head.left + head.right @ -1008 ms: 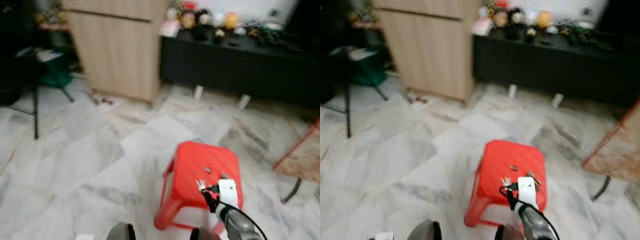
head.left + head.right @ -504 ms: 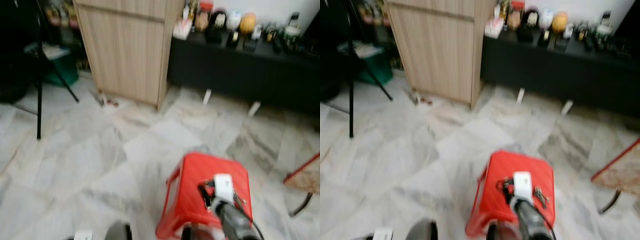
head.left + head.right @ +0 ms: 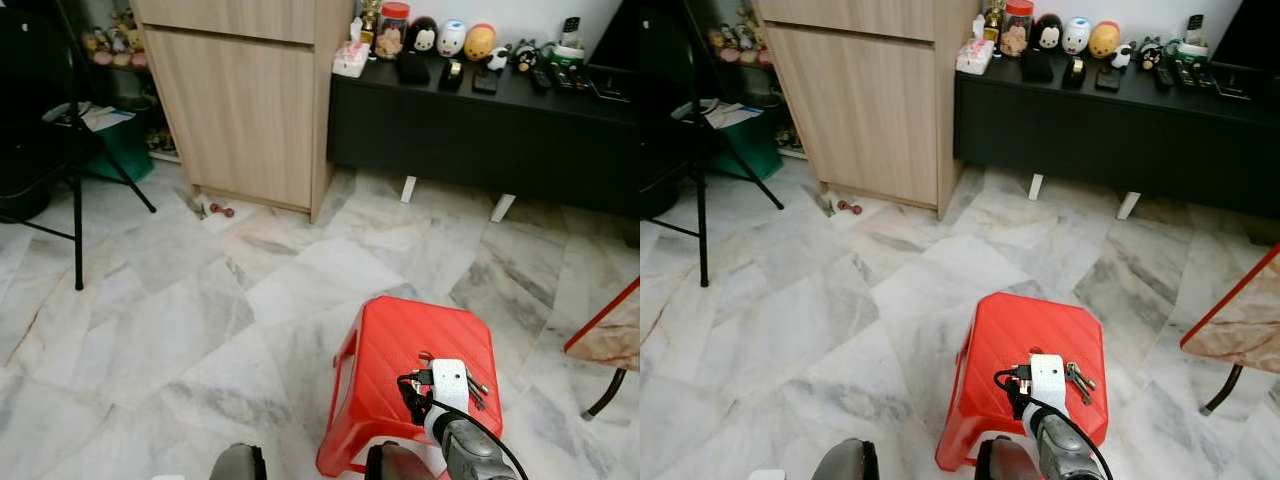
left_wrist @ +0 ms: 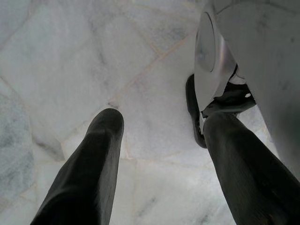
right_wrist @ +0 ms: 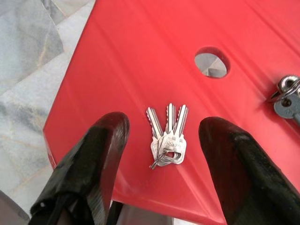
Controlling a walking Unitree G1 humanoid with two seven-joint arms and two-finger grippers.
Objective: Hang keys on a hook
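A small bunch of silver keys [image 5: 167,140] lies flat on the top of a red plastic stool [image 3: 385,345]. My right gripper [image 5: 164,130] hangs open just above the bunch, one black finger [image 5: 101,154] on each side of it, not touching. A second key set [image 3: 1078,378] lies on the stool near its right edge, beside my white right wrist [image 3: 448,385]. My left gripper [image 4: 159,126] hangs open over the marble floor by my leg, holding nothing.
Beyond the stool stand a tall wooden cabinet [image 3: 250,100] and a low black sideboard [image 3: 480,125] carrying several figurines. A black folding chair [image 3: 76,200] is at the left and a red-framed piece of furniture [image 3: 605,335] at the right. Marble floor [image 3: 180,320] lies between.
The head camera has shifted and the picture has sharpened. My right wrist has stayed over the stool top, moving slightly toward its middle.
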